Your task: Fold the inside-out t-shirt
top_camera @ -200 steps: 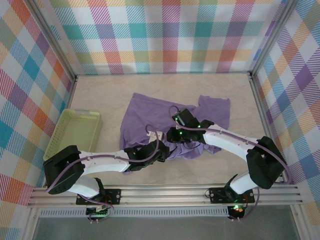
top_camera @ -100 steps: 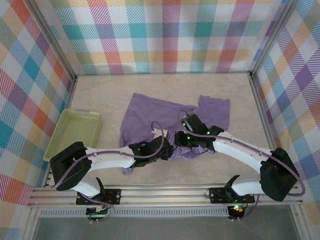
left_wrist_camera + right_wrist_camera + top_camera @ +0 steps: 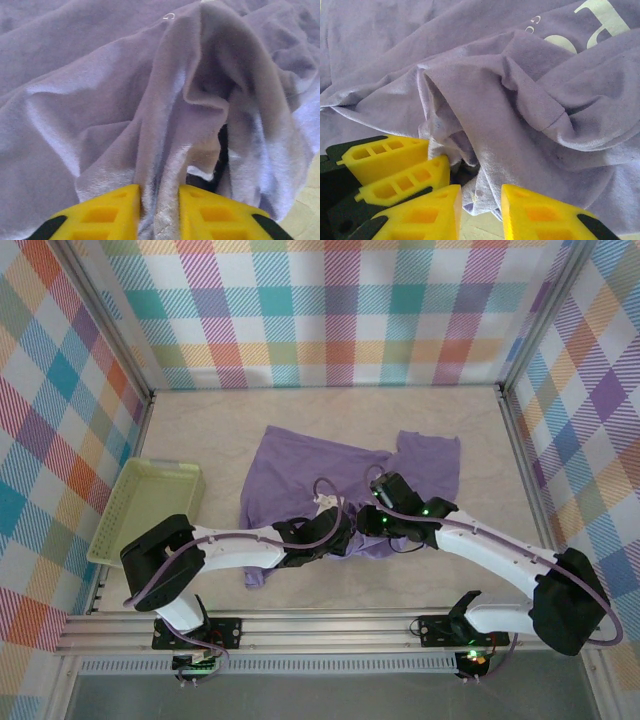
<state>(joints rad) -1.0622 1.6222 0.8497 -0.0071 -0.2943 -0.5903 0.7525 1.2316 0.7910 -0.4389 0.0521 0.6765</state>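
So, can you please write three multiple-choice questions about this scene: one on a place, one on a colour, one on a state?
1. Where does the basket stand?
A. left side of the table
B. far right corner
C. between the arm bases
2. What colour is the inside-out t-shirt?
A. green
B. lavender
C. white
3. How is the left gripper?
A. open over bare table
B. holding the basket
C. shut on t-shirt fabric

Answers: A, it sits at the left edge; B, the cloth is purple; C, fabric sits between its yellow fingers.
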